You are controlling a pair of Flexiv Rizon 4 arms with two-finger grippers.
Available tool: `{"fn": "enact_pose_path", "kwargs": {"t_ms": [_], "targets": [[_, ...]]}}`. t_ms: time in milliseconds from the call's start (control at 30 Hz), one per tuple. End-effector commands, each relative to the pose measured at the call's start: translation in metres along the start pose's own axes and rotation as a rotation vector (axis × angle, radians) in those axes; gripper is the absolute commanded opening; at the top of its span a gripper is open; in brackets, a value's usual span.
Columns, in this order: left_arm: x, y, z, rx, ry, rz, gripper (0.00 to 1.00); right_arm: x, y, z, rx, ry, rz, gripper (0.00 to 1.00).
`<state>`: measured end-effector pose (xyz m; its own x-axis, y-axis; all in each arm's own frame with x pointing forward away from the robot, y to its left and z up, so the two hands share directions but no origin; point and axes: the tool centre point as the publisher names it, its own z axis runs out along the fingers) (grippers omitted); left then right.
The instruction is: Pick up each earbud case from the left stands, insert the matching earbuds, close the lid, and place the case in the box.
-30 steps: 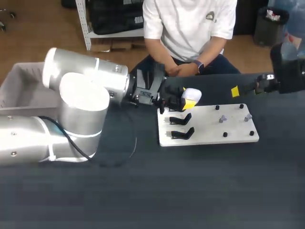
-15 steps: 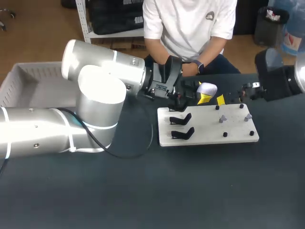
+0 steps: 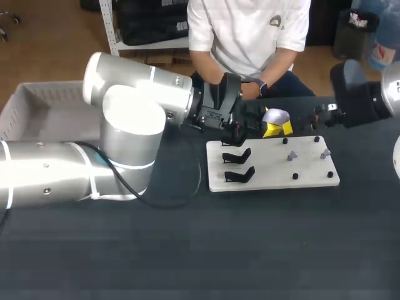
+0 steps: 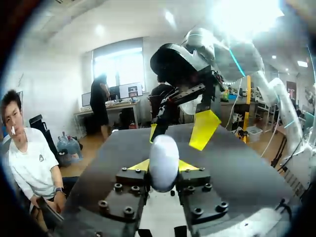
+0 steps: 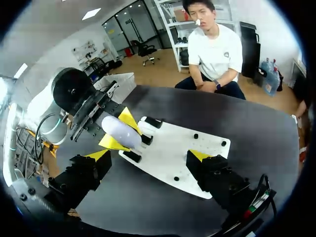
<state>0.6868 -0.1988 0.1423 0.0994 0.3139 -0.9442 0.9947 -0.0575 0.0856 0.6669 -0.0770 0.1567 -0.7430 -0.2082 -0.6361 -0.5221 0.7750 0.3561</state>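
Left gripper (image 4: 163,167) pinches the white earbud case (image 4: 164,157) over the white board (image 3: 269,172) — right gripper (image 5: 149,155) spread wide (facing it)

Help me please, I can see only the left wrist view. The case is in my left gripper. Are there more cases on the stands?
Observer: No. In the head view, the two black stands fully in sight are empty.
Operator: Where are the earbuds?
Observer: Two small pale earbuds sit on the right part of the white board, apart from each other.
Operator: And the box?
Observer: The grey box is at the far left of the head view, well away from the case.
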Motion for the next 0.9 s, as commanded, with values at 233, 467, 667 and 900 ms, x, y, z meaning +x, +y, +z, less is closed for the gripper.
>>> {"fn": "enact_pose_path", "kwargs": {"t_ms": [233, 467, 667, 900], "targets": [[-0.004, -0.011, -0.002, 0.012, -0.029, 0.013, 0.0, -0.003, -0.006, 0.0, -0.002, 0.001, 0.002, 1.0], [-0.006, -0.018, -0.003, 0.023, -0.043, 0.021, 0.0, -0.007, -0.008, -0.006, 0.022, -0.001, -0.009, 1.0], [-0.001, -0.021, -0.01, 0.009, -0.095, -0.022, 0.0, -0.015, -0.009, -0.016, 0.07, 0.01, -0.04, 1.0], [-0.008, -0.018, -0.026, -0.033, -0.217, -0.079, 0.0, -0.013, -0.018, -0.034, 0.165, 0.033, -0.043, 1.0]]}}
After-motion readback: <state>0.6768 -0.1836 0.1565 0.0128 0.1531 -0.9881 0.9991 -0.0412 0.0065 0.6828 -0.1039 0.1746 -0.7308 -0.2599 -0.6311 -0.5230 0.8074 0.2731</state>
